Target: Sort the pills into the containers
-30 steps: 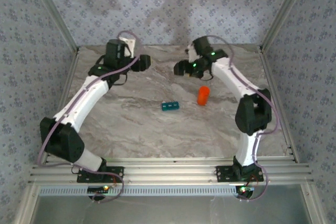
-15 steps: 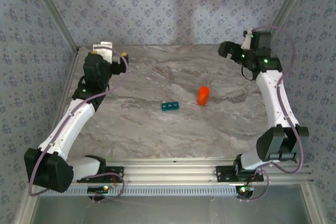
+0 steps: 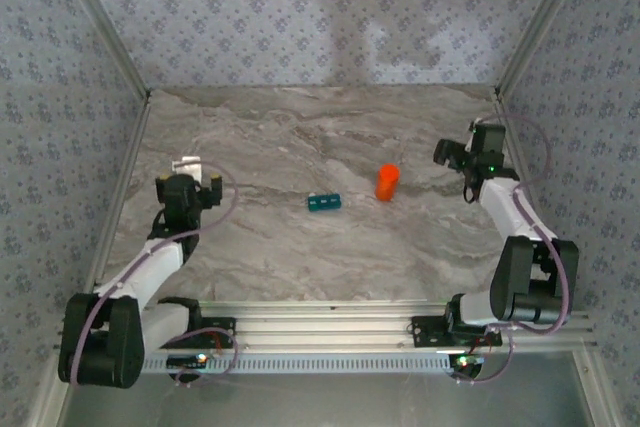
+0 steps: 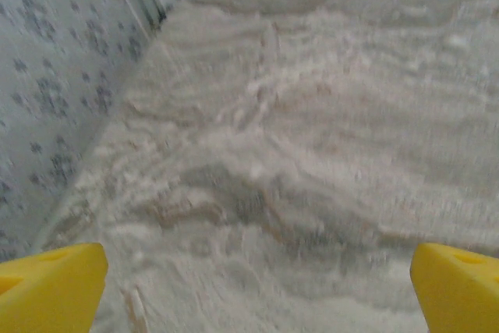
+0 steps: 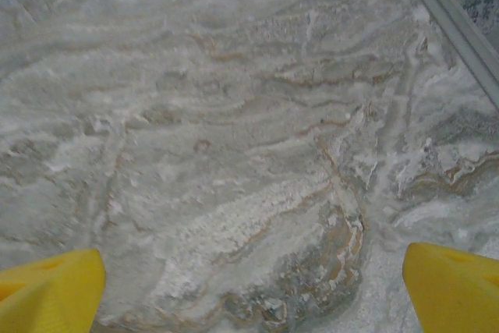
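Pill box (image 3: 324, 202) lies with lids shut, orange bottle (image 3: 387, 182) just right of it. Left gripper (image 4: 257, 255) and right gripper (image 5: 253, 253) hover well apart from it on either side, jaws spread wide and empty.

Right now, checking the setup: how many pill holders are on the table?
2: the teal pill box near the middle, and the orange bottle standing just right of it, apart. None seems hidden.
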Available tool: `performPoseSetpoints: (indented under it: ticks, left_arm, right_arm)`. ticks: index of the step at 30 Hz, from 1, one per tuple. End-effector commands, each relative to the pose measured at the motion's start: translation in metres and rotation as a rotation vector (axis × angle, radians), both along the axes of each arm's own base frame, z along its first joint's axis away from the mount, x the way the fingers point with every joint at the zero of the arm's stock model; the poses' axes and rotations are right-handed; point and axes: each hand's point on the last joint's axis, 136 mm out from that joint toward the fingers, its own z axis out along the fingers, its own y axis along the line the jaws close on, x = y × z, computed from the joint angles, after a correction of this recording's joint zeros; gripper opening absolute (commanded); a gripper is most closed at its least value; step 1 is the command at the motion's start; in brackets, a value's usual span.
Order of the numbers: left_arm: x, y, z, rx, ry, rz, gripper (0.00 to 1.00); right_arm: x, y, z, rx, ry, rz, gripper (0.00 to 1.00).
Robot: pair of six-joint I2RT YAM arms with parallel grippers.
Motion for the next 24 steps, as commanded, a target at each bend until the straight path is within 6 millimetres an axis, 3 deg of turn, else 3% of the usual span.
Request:
performPoseSetpoints:
  ticks: [1, 6, 9, 12, 16, 19, 24]
  left_arm:
    - [0.014, -0.004, 0.012, -0.053, -0.125, -0.033, 0.99]
    - [0.024, -0.014, -0.012, -0.049, -0.095, -0.099, 0.99]
    - [0.037, -0.02, -0.013, -0.072, -0.102, -0.134, 0.99]
    - [0.044, -0.029, -0.024, -0.088, -0.084, -0.185, 0.99]
    - [0.041, -0.025, -0.027, -0.128, -0.114, -0.199, 0.99]
    - [0.042, -0.029, -0.037, -0.144, -0.128, -0.244, 0.99]
    - [0.056, -0.015, -0.042, -0.21, -0.06, -0.188, 0.99]
  right_arm:
    - [0.005, -0.007, 0.0, -0.115, -0.102, 0.026, 1.0]
    - [-0.001, -0.009, -0.034, -0.137, -0.122, 0.037, 1.0]
    - [-0.002, 0.003, -0.05, -0.118, -0.165, 0.091, 1.0]
    - [-0.005, 0.015, -0.05, -0.126, -0.241, 0.136, 1.0]
    - [-0.012, 0.027, -0.06, -0.165, -0.308, 0.181, 1.0]
    - [-0.01, 0.034, -0.062, -0.157, -0.288, 0.226, 1.0]
    - [-0.008, 0.029, -0.065, -0.142, -0.272, 0.205, 1.0]
